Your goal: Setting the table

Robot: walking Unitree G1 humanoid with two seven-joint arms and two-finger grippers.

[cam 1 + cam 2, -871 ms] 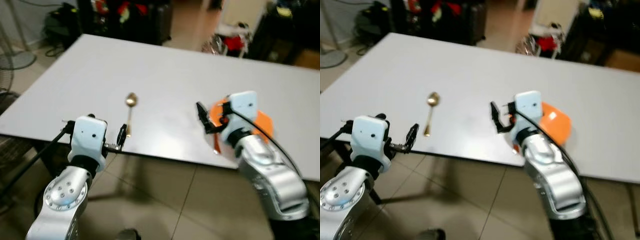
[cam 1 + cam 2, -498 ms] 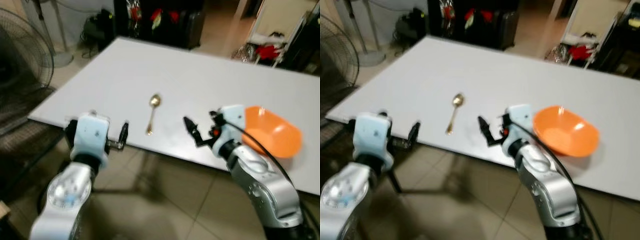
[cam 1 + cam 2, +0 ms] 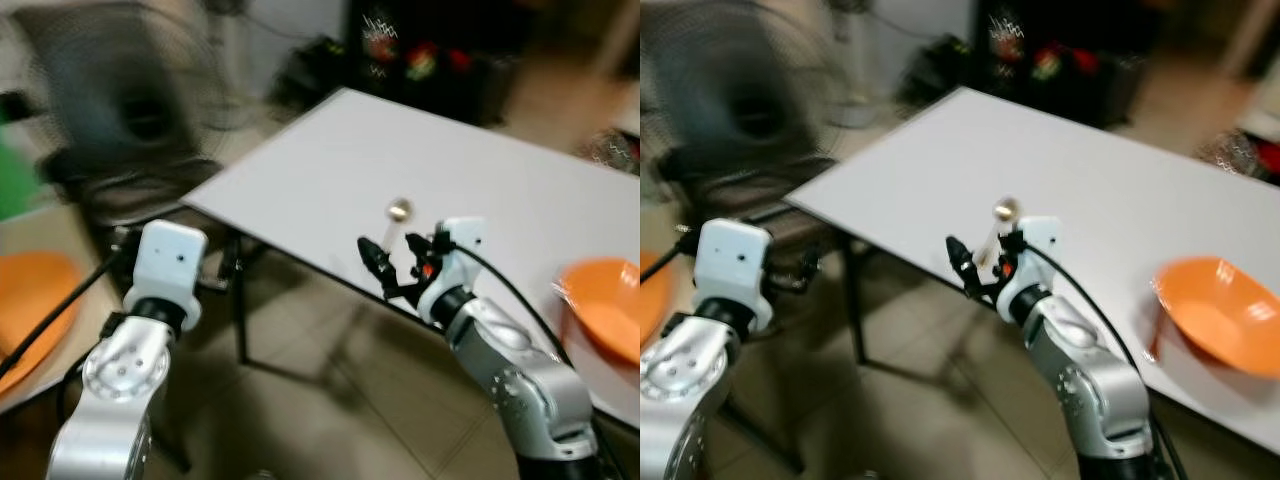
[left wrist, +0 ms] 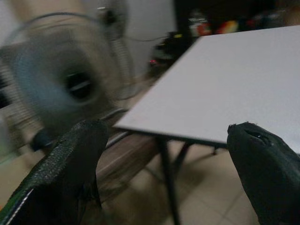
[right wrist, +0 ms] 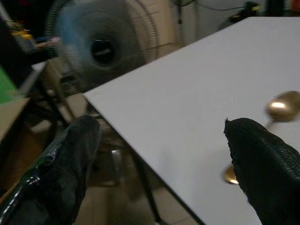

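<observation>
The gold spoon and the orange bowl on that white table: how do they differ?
The gold spoon is thin, metallic and small; the orange bowl is wide, deep and bright orange. The spoon lies just past the right gripper, near the table's front edge; the bowl sits further to the robot's right. Both rest on the table, ungripped.

This looks like a room in somebody's home, a dining or living area as far as the blur allows. A plain white surface point(image 3: 420, 160) on thin dark legs stands over a beige tiled floor point(image 3: 330, 400). A big pedestal fan point(image 3: 120, 100) sits by the wall, and bags and colourful clutter point(image 3: 1060, 60) are piled in the dark behind. An orange bowl point(image 3: 1218, 312) and a gold spoon point(image 3: 1002, 215) lie out.
</observation>
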